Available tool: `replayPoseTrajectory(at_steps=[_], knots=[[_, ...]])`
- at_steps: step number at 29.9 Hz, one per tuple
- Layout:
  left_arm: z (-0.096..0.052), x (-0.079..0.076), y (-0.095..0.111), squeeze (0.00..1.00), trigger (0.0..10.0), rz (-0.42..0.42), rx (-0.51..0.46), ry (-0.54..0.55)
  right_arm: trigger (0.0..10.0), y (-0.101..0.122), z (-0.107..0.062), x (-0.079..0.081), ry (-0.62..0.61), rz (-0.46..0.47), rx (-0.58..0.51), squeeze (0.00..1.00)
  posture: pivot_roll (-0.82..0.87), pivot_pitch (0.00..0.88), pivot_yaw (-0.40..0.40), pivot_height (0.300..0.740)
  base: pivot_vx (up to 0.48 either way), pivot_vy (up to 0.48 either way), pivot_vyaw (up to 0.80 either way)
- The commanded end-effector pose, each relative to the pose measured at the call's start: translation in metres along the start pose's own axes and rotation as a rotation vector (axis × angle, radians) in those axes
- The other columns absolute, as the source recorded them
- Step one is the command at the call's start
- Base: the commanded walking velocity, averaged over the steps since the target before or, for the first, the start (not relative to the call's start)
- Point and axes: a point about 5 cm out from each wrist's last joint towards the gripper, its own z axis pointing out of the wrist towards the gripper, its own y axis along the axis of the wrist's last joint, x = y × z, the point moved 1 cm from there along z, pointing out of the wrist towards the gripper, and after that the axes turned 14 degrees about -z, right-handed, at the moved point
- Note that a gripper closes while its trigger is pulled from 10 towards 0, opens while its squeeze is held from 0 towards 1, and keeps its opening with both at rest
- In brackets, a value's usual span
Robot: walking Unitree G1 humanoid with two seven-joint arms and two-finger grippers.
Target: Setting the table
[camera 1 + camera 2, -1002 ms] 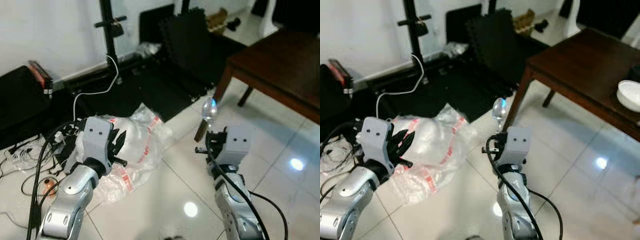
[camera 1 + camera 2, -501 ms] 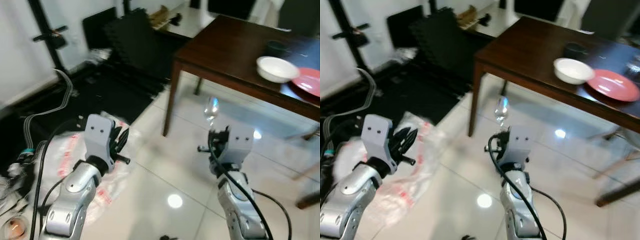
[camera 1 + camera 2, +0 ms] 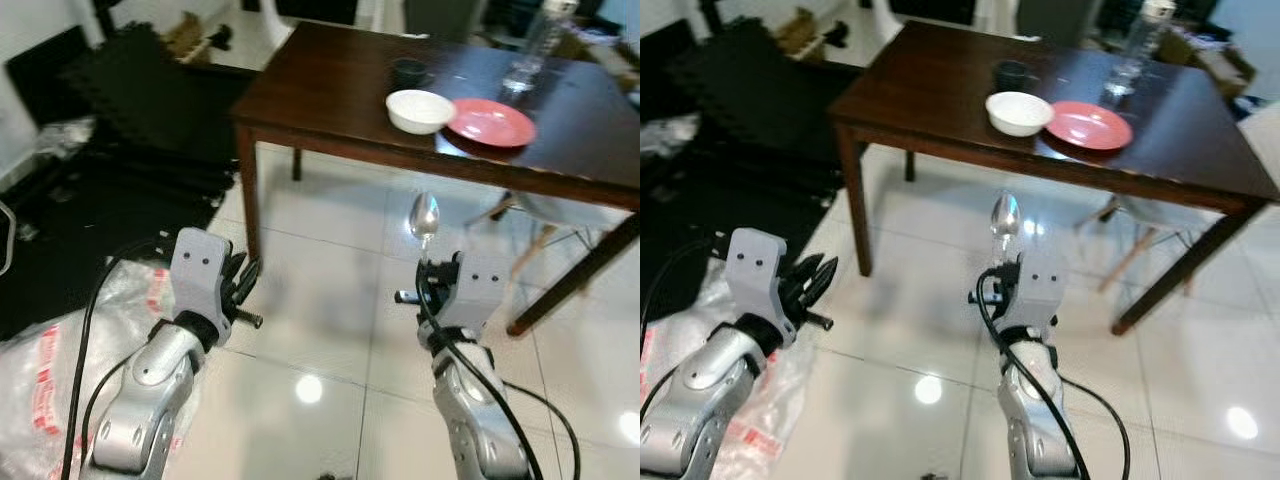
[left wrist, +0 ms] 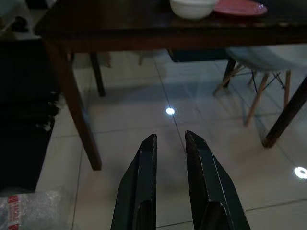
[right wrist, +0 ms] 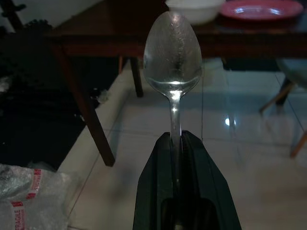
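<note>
My right gripper (image 3: 427,272) is shut on the handle of a silver spoon (image 3: 424,215), held upright with its bowl on top; the right wrist view has the spoon (image 5: 172,52) rising out of the closed fingers (image 5: 158,158). My left gripper (image 3: 241,282) is raised at the same height over the floor, its fingers (image 4: 148,158) a narrow gap apart with nothing between them. Ahead stands a dark wooden table (image 3: 320,85). On it are a white bowl (image 3: 420,108), a red plate (image 3: 490,122), a dark cup (image 3: 410,70) and a clear glass (image 3: 523,68).
A crumpled plastic bag (image 3: 40,370) lies on the tiled floor by my left arm. Black mats (image 3: 120,90) cover the floor to the left of the table. A chair (image 3: 540,210) is tucked under the table's near right side. Shiny tiles (image 3: 330,260) lie between me and the table.
The camera has swung right: the wall, stand and cables have mostly left the picture and the table with bowl and plate has come into view. Both grippers keep their pose, spoon still held.
</note>
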Motion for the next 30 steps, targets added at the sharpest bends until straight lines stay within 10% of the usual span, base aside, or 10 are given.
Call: replayPoseTrajectory(at_steps=[1,10,13,30], knots=[[0.000,-0.001,-0.004,0.00,10.0,-0.008,0.011,0.000,8.6,-0.002,-0.001,0.000,-0.001,0.003,0.010,0.00,0.01,0.060,0.049,0.740,0.000,0.000,-0.80],[0.001,-0.001,-0.003,0.00,10.0,-0.002,0.002,0.000,8.6,-0.002,0.000,-0.001,-0.005,0.005,0.009,0.00,0.00,0.059,0.047,0.740,0.000,0.000,-0.80],[0.002,-0.001,-0.002,0.00,10.0,0.005,-0.007,0.001,10.0,0.000,0.000,0.000,-0.002,0.001,-0.006,0.00,0.00,0.060,0.047,0.740,0.000,0.000,-0.79],[0.008,-0.002,-0.002,0.00,10.0,0.012,-0.023,0.019,10.0,0.017,0.001,0.013,0.076,-0.008,-0.102,0.00,-0.01,0.062,0.050,0.740,0.461,0.000,0.00]])
